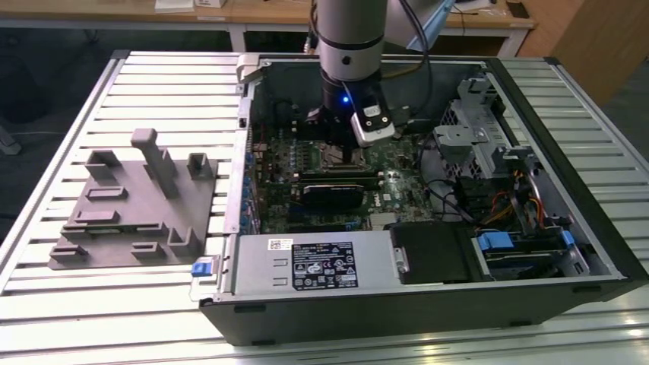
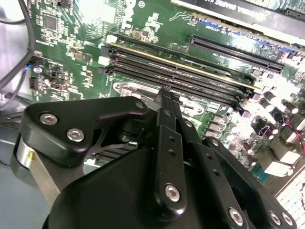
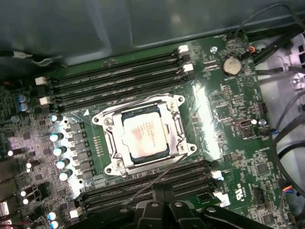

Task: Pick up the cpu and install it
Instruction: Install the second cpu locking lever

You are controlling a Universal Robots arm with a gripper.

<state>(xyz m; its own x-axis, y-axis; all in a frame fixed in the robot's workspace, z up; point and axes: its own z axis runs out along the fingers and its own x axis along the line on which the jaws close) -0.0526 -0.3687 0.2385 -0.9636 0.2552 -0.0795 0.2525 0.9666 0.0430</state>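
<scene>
The black claw (image 2: 164, 95) hangs just above the green motherboard (image 3: 224, 129) inside the open black computer case (image 1: 426, 304), its fingers (image 2: 167, 143) drawn together into one narrow stack with nothing between them. In the first wrist view the claw's tip (image 3: 162, 200) shows near the silver metal socket frame (image 3: 107, 119), with a row of black memory slots (image 3: 157, 183) between the two. The cpu, a small flat square chip with a shiny silver-grey top (image 3: 144, 135), already lies seated inside that frame, level with it and apart from the claw. More long black memory slots (image 3: 119, 78) run along the far side of the socket, and a round silver coin battery (image 3: 232, 65) sits beyond their end. In the exterior view the grey robot arm (image 1: 348, 38) reaches straight down into the case. On the exterior view's left, a grey plastic fixture with upright posts (image 1: 137, 205) rests on the slatted white metal table (image 1: 152, 84), close beside the case.
</scene>
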